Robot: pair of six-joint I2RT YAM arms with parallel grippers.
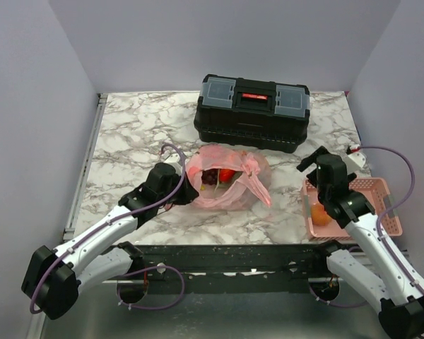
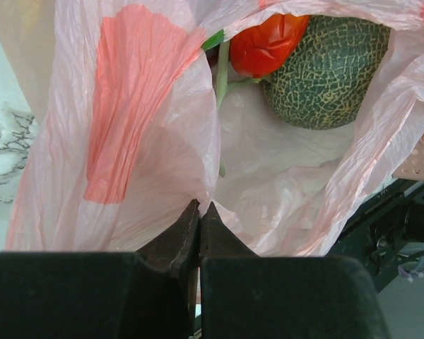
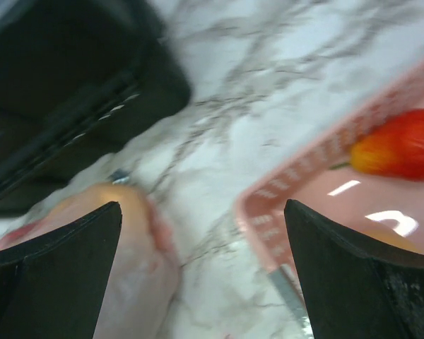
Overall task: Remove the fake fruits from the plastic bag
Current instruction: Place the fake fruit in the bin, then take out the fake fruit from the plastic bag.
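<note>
Your left fingers (image 2: 177,244) clamp the bag (image 1: 230,192) rim; your right fingers (image 3: 63,258) spread wide, empty, above the basket (image 1: 385,198); fruits (image 2: 325,70) lie leftward, inside the bag.

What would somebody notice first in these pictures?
Probably the thin crinkled pink plastic bag in the middle of the marble table, its mouth open on a glossy red fruit and a green netted melon. The left gripper pinches the bag's left edge, jaws shut. Behind stands a black plastic toolbox, and on the right the open right gripper hangs beside a rigid pink slotted basket.
</note>
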